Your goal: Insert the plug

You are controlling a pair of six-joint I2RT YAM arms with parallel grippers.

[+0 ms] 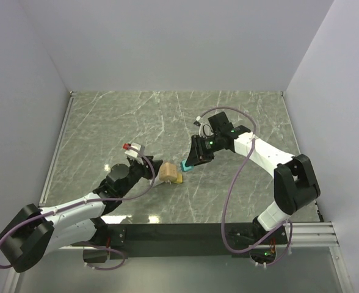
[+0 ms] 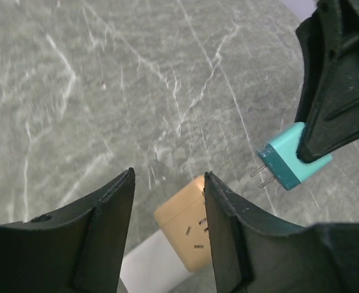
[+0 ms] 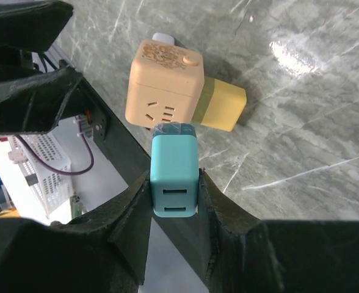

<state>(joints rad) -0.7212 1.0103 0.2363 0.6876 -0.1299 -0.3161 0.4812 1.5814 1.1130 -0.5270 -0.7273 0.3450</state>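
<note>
The right hand (image 3: 174,184) was clamped on the plug (image 3: 174,163), its fingers pressed against the two long sides of the teal body, so the grip looked firm and square. The plug hung above the counter (image 3: 301,122) with its prongs (image 2: 260,177) bare and aimed at the socket (image 3: 164,85). In the left wrist view the prongs were clearly short of the slotted face, with open air between them.

The left hand (image 2: 168,177) stood partly open and held nothing. The socket lay just past its fingertips rather than between them. The socket itself rested on the counter, a beige cube with a yellow block (image 3: 221,107) on one side and its slots turned towards the plug.

The step in hand appeared to be the final approach, with the plug picked up and lined up but not yet entered. The next move probably called for a short, straight push along the prongs' own line. The prongs would first need matching to the right pair of slots. The loose cube would likely slide under that push, so the left hand needed to brace or grip it beforehand.
</note>
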